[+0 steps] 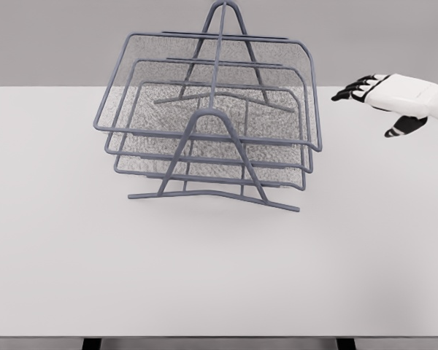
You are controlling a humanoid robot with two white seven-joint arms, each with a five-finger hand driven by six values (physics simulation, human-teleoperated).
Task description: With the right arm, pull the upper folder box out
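Observation:
A grey wire-mesh file rack (212, 124) with three stacked trays stands at the back middle of the white table (204, 277). The upper tray (131, 80) is the topmost and largest, its front rim (204, 136) facing me. My right hand (372, 98) comes in from the right edge, hovering to the right of the rack at the height of the upper tray, apart from it. Its black-tipped fingers (348, 92) are spread toward the rack and hold nothing. The left arm is out of view.
The rack's A-shaped frame legs (219, 193) stick out onto the table in front. The table's front edge (219, 337) runs along the bottom of the view.

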